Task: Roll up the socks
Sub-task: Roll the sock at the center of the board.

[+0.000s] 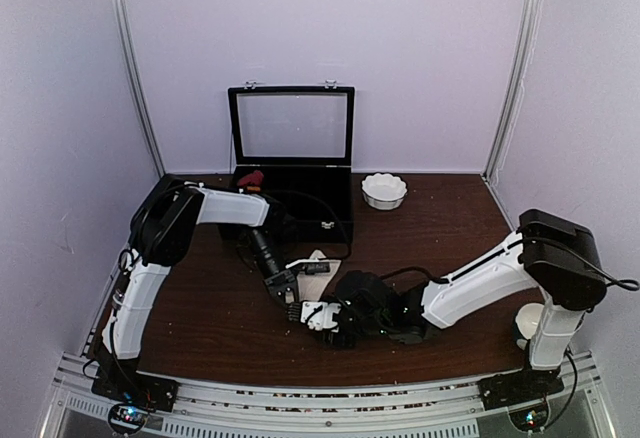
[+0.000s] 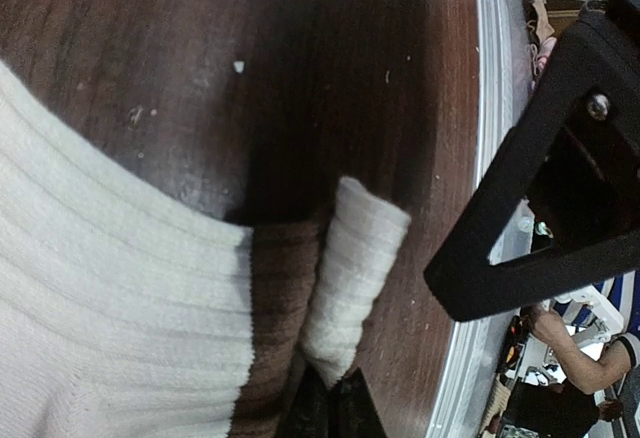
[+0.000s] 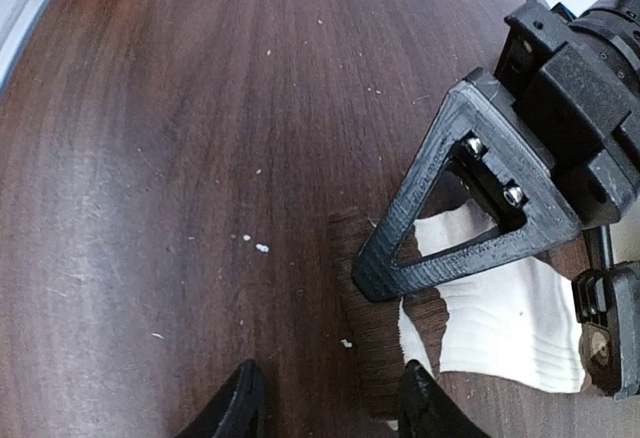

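A cream ribbed sock (image 2: 110, 308) with a brown band (image 2: 275, 318) lies flat on the dark wooden table. In the top view only a small pale patch of the sock (image 1: 318, 257) shows between the two arms. My left gripper (image 2: 333, 410) is shut on a folded-up cream edge (image 2: 357, 258) beside the band. My right gripper (image 3: 330, 403) hovers low just in front of it, jaws apart over bare wood. Its right fingertip (image 3: 420, 398) stands at the edge of the brown band (image 3: 365, 318). The left gripper's black finger (image 3: 460, 208) crosses the sock (image 3: 500, 308).
A black case (image 1: 290, 193) with its lid raised stands at the back, a red item (image 1: 250, 178) inside it. A white scalloped bowl (image 1: 384, 190) sits to its right. A white cup (image 1: 527, 323) stands by the right arm's base. A metal rail (image 2: 480, 158) runs along the near edge.
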Robot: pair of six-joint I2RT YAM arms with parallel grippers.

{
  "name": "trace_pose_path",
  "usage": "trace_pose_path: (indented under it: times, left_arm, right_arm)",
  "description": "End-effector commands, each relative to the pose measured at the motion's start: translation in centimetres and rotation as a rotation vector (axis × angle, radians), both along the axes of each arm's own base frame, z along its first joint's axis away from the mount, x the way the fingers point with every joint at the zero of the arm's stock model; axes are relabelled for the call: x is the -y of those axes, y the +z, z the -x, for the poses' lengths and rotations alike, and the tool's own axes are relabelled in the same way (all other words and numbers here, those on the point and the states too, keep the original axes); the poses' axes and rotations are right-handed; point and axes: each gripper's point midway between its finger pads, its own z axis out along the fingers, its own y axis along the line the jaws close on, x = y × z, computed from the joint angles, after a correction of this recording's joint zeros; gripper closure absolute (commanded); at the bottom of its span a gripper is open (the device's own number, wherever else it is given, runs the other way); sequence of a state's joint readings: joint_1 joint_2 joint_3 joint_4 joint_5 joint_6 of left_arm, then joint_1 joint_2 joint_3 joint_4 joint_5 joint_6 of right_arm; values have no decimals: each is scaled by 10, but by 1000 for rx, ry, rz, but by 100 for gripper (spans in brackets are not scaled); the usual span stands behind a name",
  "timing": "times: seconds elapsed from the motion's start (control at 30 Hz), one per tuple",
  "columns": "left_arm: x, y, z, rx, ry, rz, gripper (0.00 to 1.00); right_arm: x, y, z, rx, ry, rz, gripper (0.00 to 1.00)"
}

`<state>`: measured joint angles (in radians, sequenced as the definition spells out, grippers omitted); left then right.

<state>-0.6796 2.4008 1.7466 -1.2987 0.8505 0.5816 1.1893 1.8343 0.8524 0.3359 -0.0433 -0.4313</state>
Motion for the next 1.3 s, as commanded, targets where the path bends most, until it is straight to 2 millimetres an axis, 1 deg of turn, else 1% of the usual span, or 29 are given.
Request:
trace_pose_path:
  times: [0.0, 0.2, 0.3, 0.4, 0.47, 0.5, 0.53, 0.57, 0.6, 0.63, 0.67, 0.7, 0.73, 0.87, 0.93, 1.07, 1.27]
  left_arm:
    - [-25, -32, 0, 56, -57, -123, 100]
    - [-27, -31, 2, 54, -69, -111, 100]
    - [-28, -31, 4, 48, -75, -105, 100]
    - [-27, -30, 4, 52, -77, -101, 100]
    - [-26, -27, 3, 58, -80, -89, 100]
    - [-25, -25, 2, 64, -82, -82, 94]
    - [-24, -21, 1, 75, -85, -70, 85]
    - [-22, -17, 0, 87, -87, -54, 73]
    - [-21, -12, -2, 107, -87, -37, 63]
    - [-20, -8, -4, 135, -87, -24, 57]
    - [-19, -2, -7, 170, -86, -7, 54]
    - [-18, 8, -11, 215, -82, 19, 53]
    - [-19, 12, -14, 257, -78, 37, 51]
    - [-21, 35, -29, 465, -44, 123, 50]
    - [-24, 43, -36, 541, -18, 146, 50]
    - [-29, 54, -44, 604, 20, 186, 50]
    - [-32, 66, -39, 670, -10, 262, 50]
  right_arm:
    - [1, -6, -21, 57, -26, 42, 55]
    - [-2, -18, -27, 55, -28, 77, 60]
    - [-3, -25, -25, 41, -21, 94, 62]
    - [0, -35, -21, 14, -8, 126, 70]
    - [2, -41, -18, -5, -4, 143, 78]
    - [3, -44, -18, -14, -4, 152, 83]
    - [4, -47, -17, -26, -3, 160, 89]
    - [6, -51, -15, -38, -3, 167, 93]
    - [6, -52, -14, -55, -3, 171, 97]
    - [7, -53, -12, -75, -2, 173, 99]
    - [8, -54, -10, -96, 0, 175, 100]
    - [8, -54, -9, -120, 0, 176, 100]
    - [10, -55, -7, -145, -4, 177, 100]
    - [14, -52, 1, -274, -33, 148, 100]
    - [15, -52, 7, -335, -40, 130, 100]
    - [26, -65, 13, -424, -87, 137, 100]
    - [21, -82, 19, -628, -134, 160, 100]
